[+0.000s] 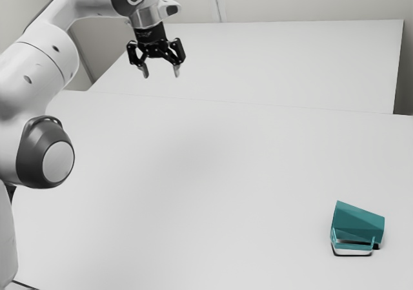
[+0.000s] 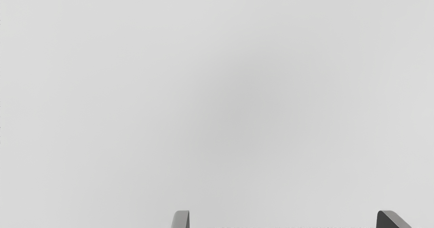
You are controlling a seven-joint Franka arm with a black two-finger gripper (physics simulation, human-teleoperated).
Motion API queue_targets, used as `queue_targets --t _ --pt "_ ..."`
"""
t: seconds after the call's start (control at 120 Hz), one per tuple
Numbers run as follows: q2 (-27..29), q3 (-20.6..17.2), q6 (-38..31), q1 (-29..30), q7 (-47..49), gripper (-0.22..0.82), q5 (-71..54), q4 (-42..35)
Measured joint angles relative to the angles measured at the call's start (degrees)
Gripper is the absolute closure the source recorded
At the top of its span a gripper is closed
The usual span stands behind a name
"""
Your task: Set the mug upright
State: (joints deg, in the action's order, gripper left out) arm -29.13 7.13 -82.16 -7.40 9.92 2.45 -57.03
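Two fingers [image 1: 177, 71] spread wide apart, hold nothing in my black gripper [image 1: 161, 72]. Hang high over the white table [image 1: 193, 238], well above its surface and toward the exterior view's left, with fingertips pointing down. Reach in from that same side with the white and grey arm [image 1: 39, 61], bent at its joints. In the wrist view, see both fingertips at the edge with a broad gap between them and pale tabletop beyond, touching neither it nor anything else. See also a soft, faint shadow [image 2: 244, 109] there, spread over the tabletop. Find the teal mug [image 1: 359, 222] far from the gripper — on the table toward the exterior view's right, near the front of that view. See it tipped over, lying on its side rather than standing on its base, with a pale strip and dark edges along its underside. Cannot tell for certain which way its mouth faces. Behind the table, see a white panel [image 1: 271, 57] and, farther back, a light wall [image 1: 303, 2] — plain, with a narrow vertical strip.
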Motion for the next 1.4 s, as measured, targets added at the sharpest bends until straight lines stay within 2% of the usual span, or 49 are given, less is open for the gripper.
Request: queue_targets --t 0.167,0.267,0.525,0.65,0.825,1.025,1.4 --pt "1.0 0.6 0.0 -1.0 -0.7 0.0 -0.2 -0.3" --pt "3.4 -0.1 -0.4 -2.3 -1.0 0.0 -0.1 -3.3" --pt "21.1 -3.4 -11.6 -7.7 -1.6 0.0 9.6 -33.1" --pt "25.8 -4.3 -19.6 -10.7 -2.7 0.0 16.7 -45.1" --pt "26.2 -5.5 -28.0 -12.2 -6.8 0.0 29.3 -55.1" --pt "26.0 -5.9 -34.1 -15.1 -13.1 0.0 41.8 -62.2" --pt "18.9 -5.9 -43.2 -24.9 -24.8 0.0 55.1 -63.0"
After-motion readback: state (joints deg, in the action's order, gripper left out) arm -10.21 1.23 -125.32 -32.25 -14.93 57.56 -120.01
